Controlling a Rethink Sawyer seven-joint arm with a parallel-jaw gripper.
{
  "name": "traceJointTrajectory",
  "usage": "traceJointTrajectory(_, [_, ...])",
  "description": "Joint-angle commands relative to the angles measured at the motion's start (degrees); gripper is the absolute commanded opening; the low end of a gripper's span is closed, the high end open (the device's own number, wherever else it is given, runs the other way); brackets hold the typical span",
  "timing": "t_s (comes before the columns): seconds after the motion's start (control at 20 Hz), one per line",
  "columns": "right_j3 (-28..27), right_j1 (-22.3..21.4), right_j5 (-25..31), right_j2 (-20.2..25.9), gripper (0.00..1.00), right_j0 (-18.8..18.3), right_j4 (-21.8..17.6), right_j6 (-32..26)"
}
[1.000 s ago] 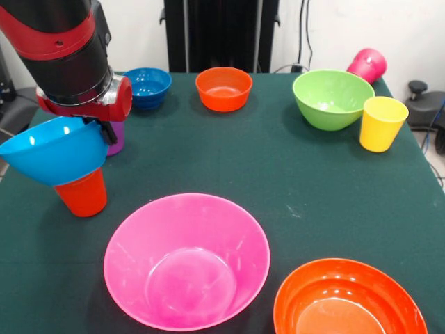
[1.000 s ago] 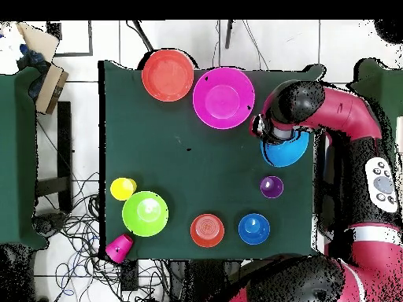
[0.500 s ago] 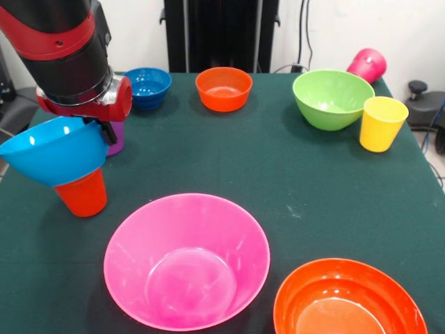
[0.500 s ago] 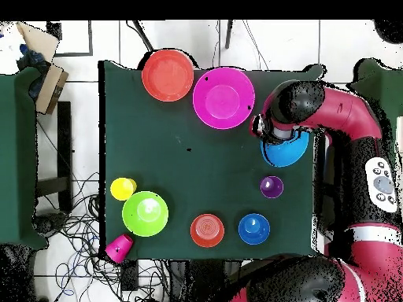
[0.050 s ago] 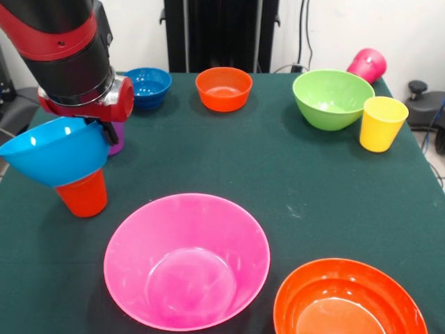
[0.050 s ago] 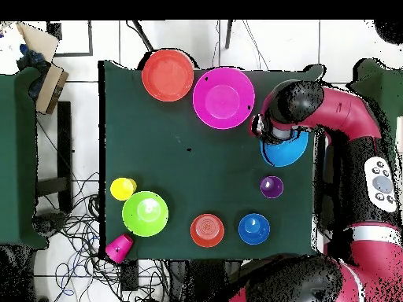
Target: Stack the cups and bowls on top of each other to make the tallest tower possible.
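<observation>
Two big bowls lie nearest us: we see the pink bowl (image 5: 186, 261) in front of the tool (image 5: 104, 131), with the large orange bowl (image 5: 350, 299) off beside it. The tool grips the rim of the medium blue bowl (image 5: 52, 149), which sits tilted on the orange cup (image 5: 84, 195). Just behind the tool stands the purple cup (image 5: 117, 138). Well across the desk (image 5: 278, 181) we see the lime bowl (image 5: 332, 98) and yellow cup (image 5: 382, 123).
</observation>
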Motion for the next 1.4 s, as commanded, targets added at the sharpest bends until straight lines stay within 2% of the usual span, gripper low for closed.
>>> traceJointTrajectory(0.05, [4.46,0.53,-5.76,1.63,0.00,2.40,-7.22,-14.14])
traceJointTrajectory(1.4, [2.99,1.65,-5.65,1.27,0.00,3.14,-7.13,-13.95])
